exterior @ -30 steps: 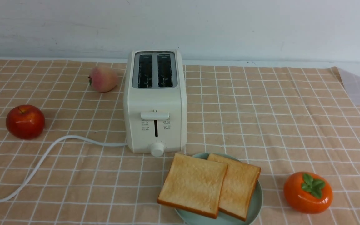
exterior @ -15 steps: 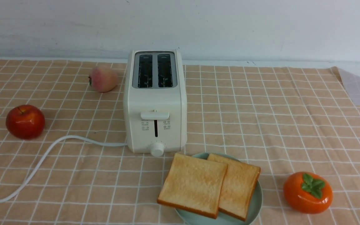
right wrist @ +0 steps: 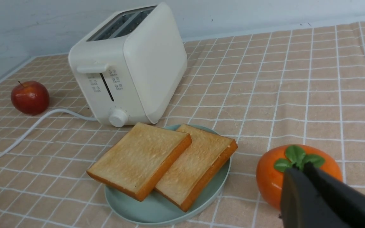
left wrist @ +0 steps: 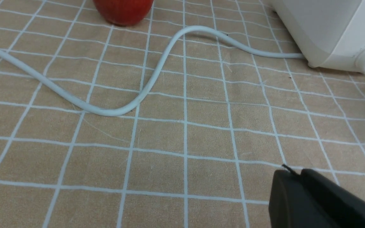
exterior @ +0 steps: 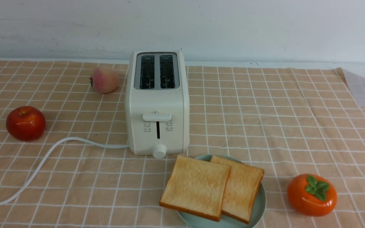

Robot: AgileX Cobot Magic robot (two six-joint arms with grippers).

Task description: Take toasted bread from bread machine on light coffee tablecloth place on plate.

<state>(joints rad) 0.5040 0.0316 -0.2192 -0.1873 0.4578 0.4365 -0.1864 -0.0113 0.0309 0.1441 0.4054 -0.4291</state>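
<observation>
Resting overlapped on plate: toasted bread

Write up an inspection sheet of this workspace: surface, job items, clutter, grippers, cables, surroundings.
Surface: light coffee tablecloth, slightly wrinkled.
Job's things: bread machine, both slots empty; two slices of toasted bread overlapping on the plate.
Clutter: red apple, peach, orange persimmon.
Grippers: left gripper shut, empty; right gripper shut, empty.
Cables: white cord snaking across the cloth.
Surroundings: white wall behind.
</observation>
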